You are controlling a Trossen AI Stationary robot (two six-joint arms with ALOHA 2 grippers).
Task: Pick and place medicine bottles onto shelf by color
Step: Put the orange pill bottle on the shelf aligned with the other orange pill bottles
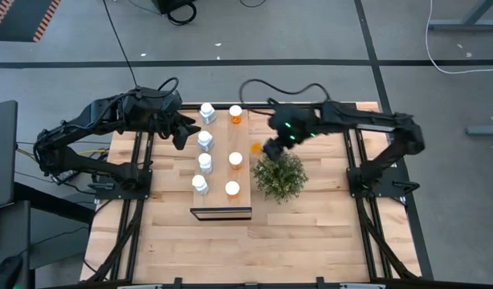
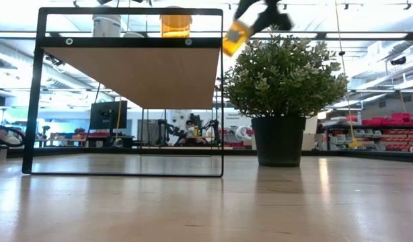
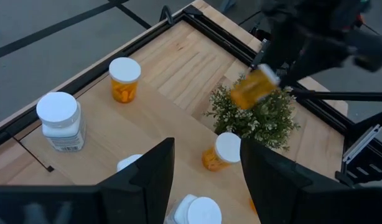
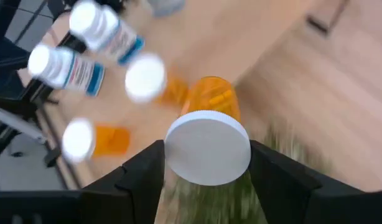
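So over on the left, my left hand [image 1: 181, 131] is hovering by the far left corner of the long light-wood shelf with the dark front edge [image 1: 221, 214], fingers apart with nothing between them, pretty much just parked there. On the shelf itself there's a left column of four white-bodied pill bottles with white caps [image 1: 205, 161], running from the far end toward the near end, and next to them on the right side three orange-bodied pill bottles with white caps [image 1: 235, 114], one at the far end, one around the middle and one near the front. The whole shelf sits on the slatted light-wood desk [image 1: 311, 233]. Moving right, my right hand [image 1: 270, 149] is up in the air just off the shelf's right edge, above the bushy green potted plant in the dark pot [image 2: 282, 84], and it's clamped on the fourth orange pill bottle [image 2: 235, 37]. That bottle is tilted, and in my right wrist cam its white cap [image 4: 207, 147] points back at the camera, with the orange body poking out past my fingers [image 4: 143, 172].
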